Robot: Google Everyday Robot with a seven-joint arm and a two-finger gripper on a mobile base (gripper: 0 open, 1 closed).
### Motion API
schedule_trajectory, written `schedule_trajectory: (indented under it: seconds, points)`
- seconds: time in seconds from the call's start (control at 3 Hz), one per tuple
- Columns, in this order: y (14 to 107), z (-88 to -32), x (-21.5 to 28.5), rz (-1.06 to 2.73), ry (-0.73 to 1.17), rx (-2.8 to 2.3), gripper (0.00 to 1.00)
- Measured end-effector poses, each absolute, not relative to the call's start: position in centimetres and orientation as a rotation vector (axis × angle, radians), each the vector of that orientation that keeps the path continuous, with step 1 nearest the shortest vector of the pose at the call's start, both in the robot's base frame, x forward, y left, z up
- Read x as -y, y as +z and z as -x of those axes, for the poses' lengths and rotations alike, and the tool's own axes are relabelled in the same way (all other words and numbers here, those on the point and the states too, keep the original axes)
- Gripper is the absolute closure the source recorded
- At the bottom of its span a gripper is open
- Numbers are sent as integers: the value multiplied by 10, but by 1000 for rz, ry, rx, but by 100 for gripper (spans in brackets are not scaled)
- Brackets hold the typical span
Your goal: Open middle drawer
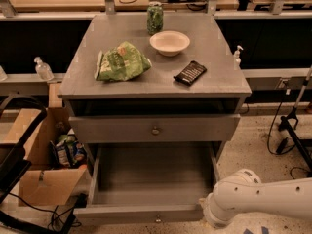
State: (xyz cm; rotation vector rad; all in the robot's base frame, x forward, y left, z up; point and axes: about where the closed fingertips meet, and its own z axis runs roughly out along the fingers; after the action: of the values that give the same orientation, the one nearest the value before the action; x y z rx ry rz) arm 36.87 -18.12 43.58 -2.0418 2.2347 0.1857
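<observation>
The grey cabinet [83, 82] stands in the middle of the camera view. The middle drawer [112, 129] has a wide flat grey front with a small round knob [155, 130], and it sits pushed in under a dark gap below the top. The bottom drawer [146, 179] is pulled far out and is empty. My white arm [258, 201] shows, at the lower right beside the bottom drawer's right front corner. My gripper is partly in view at that corner.
On the cabinet top lie a green chip bag [119, 62], a white bowl [169, 42], a green can [155, 17] and a dark snack packet [190, 72]. A cardboard box [44, 179] with clutter stands at the left. Cables and a stand base [292, 130] are at the right.
</observation>
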Motion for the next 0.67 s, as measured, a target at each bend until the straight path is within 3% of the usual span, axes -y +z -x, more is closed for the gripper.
schedule_trajectory:
  seconds: [0.67]
  points:
    - [436, -369, 181, 2042, 186, -2235, 100]
